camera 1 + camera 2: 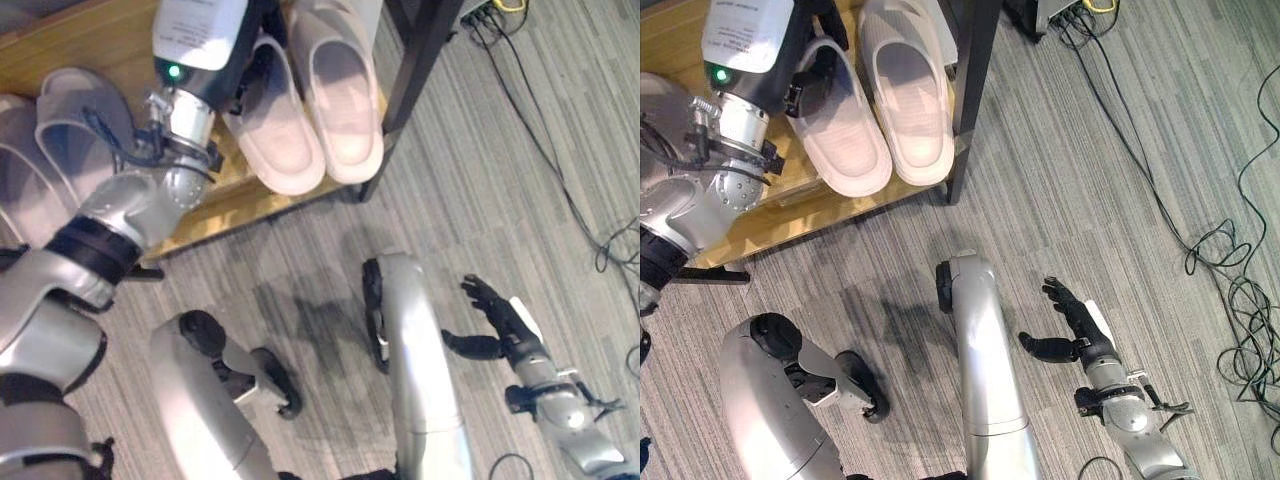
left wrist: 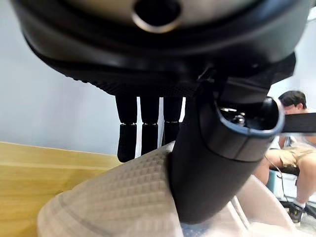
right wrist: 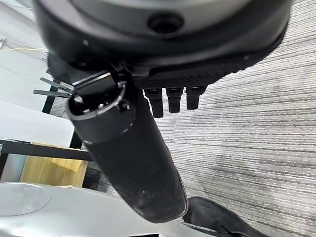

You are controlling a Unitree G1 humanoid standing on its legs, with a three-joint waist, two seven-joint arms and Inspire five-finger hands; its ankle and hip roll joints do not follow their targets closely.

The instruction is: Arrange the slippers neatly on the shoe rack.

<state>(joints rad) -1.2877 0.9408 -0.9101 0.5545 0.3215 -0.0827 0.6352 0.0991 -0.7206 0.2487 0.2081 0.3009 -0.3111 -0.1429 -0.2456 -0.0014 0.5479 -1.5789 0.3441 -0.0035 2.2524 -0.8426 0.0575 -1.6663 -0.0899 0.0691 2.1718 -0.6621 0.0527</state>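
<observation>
Setting Pale Slippers on the Rack

Reaching up the frame from the lower left, the left hand (image 2: pixel 207 163) sits at the top of the head views, on the toe end of the left pale slipper (image 1: pixel 280 130). Its wrist view shows the thumb lying along the slipper's textured upper and the fingers (image 2: pixel 143 133) hanging down behind it, so the hand looks closed round that slipper. A second pale slipper (image 1: pixel 342 95) lies just beside the first, on its right, both with heels pointing toward the lower edge of the frame and overhanging the front lip of the rack (image 1: pixel 235 195). The rack is a wooden shelf with a black post (image 1: pixel 420 60) at its right corner. At the far left of the shelf lies a pair of grey slippers (image 1: pixel 75 110), well apart from the pale pair.

At the lower right of the head views the right hand (image 1: pixel 1072 318) hangs over the striped grey floor (image 1: pixel 1120 180), away from the rack. Its fingers are straight and spread, thumb out to the side, holding nothing.

A seated person (image 2: pixel 291 133) shows at the right edge of the left wrist view.
</observation>
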